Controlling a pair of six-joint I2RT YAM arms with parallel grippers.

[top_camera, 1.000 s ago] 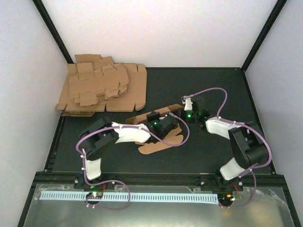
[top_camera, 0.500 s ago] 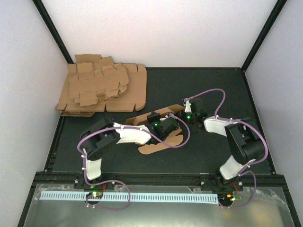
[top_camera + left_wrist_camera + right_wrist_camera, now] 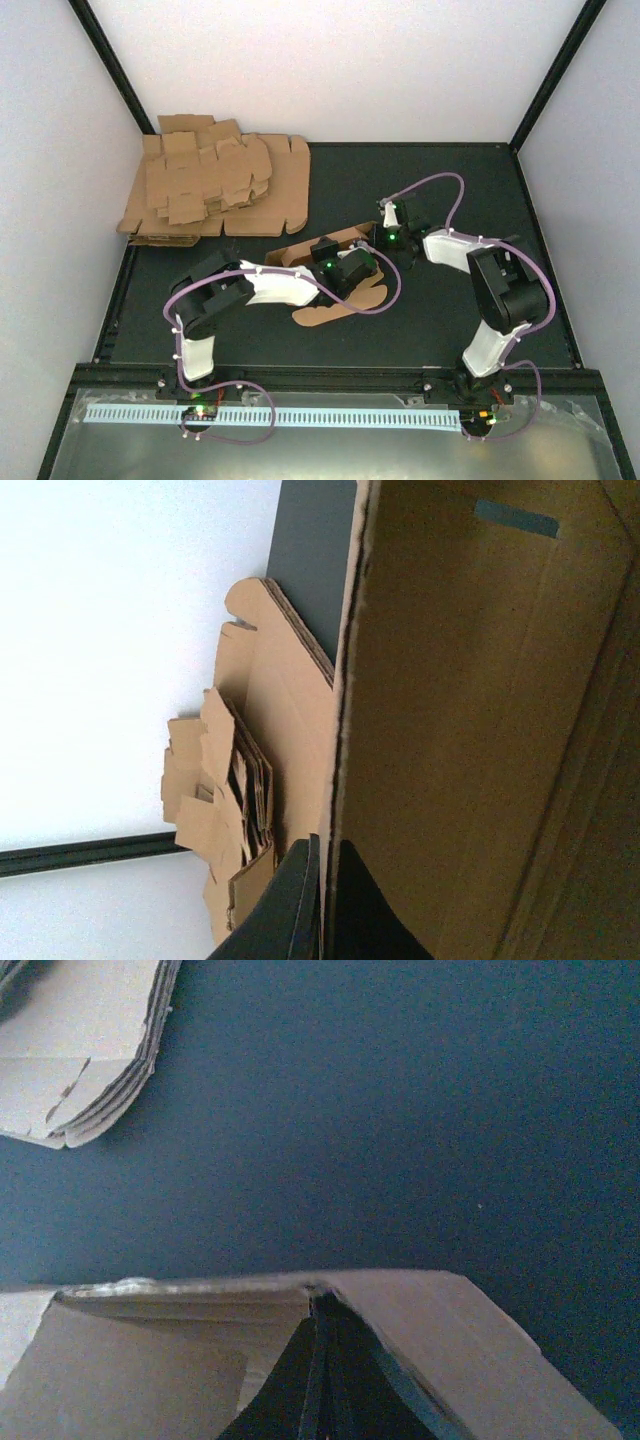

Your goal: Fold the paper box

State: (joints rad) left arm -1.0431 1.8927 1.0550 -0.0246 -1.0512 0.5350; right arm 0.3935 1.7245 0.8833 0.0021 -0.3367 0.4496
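The paper box is a single brown die-cut cardboard piece lying mid-table, with one long panel raised. My left gripper is over it, and in the left wrist view my left gripper is shut on the edge of an upright panel of the box. My right gripper is at the box's right end. In the right wrist view my right gripper has its fingers pressed together, with the tips against the inside of a bent flap of the box.
A thick pile of brown cardboard sheets lies at the back left against the wall. It also shows in the left wrist view and the right wrist view. The dark mat extends behind and to the right of the box.
My right arm has swung left and its gripper has come in against the box's right end. My left gripper holds its place on the box.
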